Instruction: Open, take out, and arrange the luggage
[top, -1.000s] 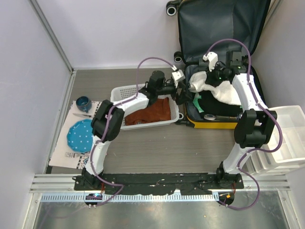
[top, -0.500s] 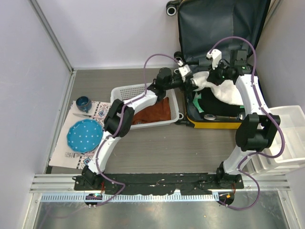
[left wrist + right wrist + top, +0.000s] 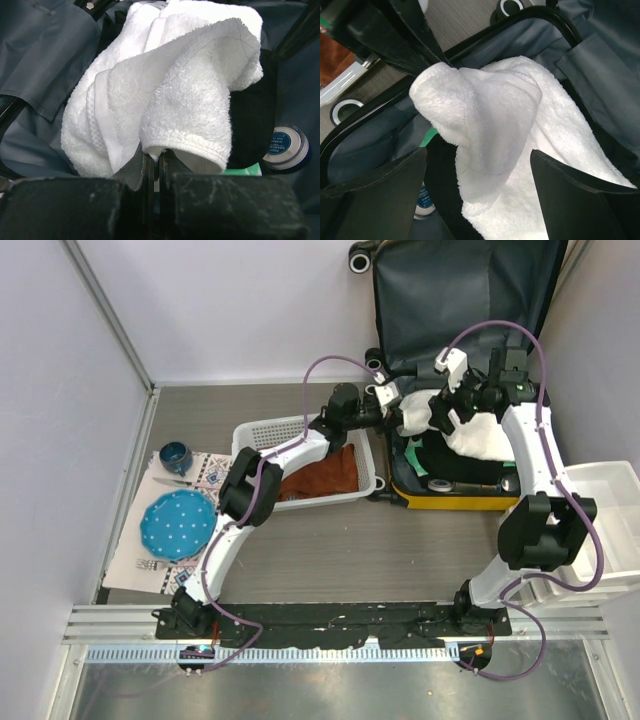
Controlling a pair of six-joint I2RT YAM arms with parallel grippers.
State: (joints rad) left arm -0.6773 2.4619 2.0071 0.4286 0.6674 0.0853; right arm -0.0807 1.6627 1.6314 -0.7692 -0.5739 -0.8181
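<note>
Top view, luggage: the luggage [image 3: 452, 503] lies open at the far right of the table with its lid raised behind. Its yellow shell shows only along the near rim.
Top view, left gripper: the left gripper [image 3: 396, 416] reaches past the basket [image 3: 262, 430] to the white towel [image 3: 485, 440]. Its jaws are too small to read here.
Top view, right gripper: the right gripper [image 3: 448, 402] hangs over the towel, and its arm covers part of the case.
Left wrist, grip: the jaws are pressed together on a folded towel edge, the pinch partly buried in terry.
Left wrist, right side: a round tin [image 3: 286, 146] sits clear of the towel.
Right wrist, grip: the fingers are spread wide, and the towel between them is unheld.
Right wrist, hidden: the towel conceals most of the case's contents.
</note>
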